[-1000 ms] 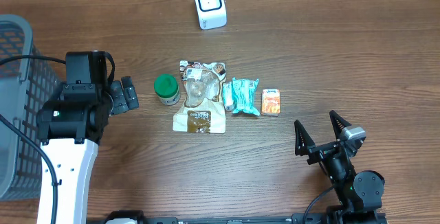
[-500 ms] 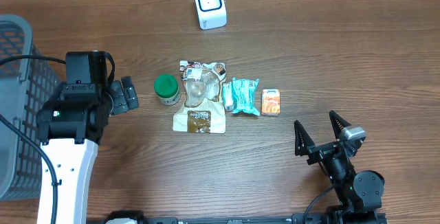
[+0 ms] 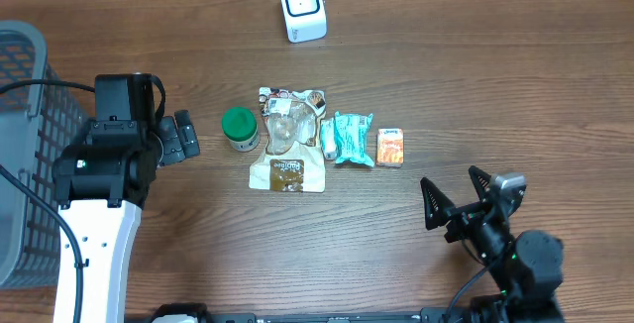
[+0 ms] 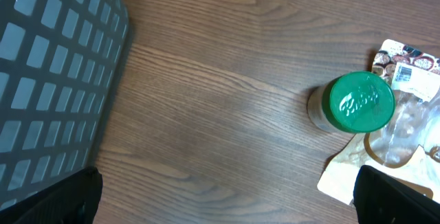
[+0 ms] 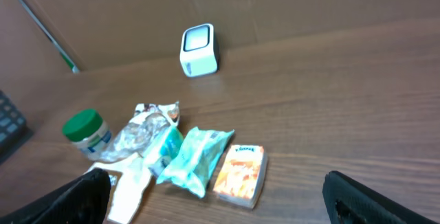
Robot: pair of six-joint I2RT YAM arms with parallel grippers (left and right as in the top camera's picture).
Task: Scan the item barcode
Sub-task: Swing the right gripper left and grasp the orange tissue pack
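**Five things lined up mid-surface, nothing picked up, both grippers wide**

The stuff to scan sits in a row in the middle of the surface [image 3: 495, 75], all lying loose. Left to right from overhead: a green-lidded jar [image 3: 240, 129], a crinkly pouch [image 3: 288, 140] that's clear up top and tan at the bottom, a small blue-and-white pack, a teal packet [image 3: 350, 139] and a small orange box [image 3: 391, 148]. Jar, pouch, pack and packet touch or overlap, and the box lies just beside the packet. The white scanner [image 3: 302, 6], a rounded block with a dark window, stands well apart at the far edge.

My left gripper [image 3: 188, 135] is spread wide, just beside the jar and holding nothing. My right gripper [image 3: 451, 179] is wide too, near the box and also holding nothing.

The left wrist cam looks straight down on the jar's lid. There's something pale on it, but I can't make out what. That cam also shows the pouch's printed top corner with a white label, and the grey gridded plastic basket [image 4: 55, 80] to the side. It misses the scanner, packet and box. The right wrist cam gets a low side view of the scanner upright and the packet puffy and glossy. The print on the box is too small to read.
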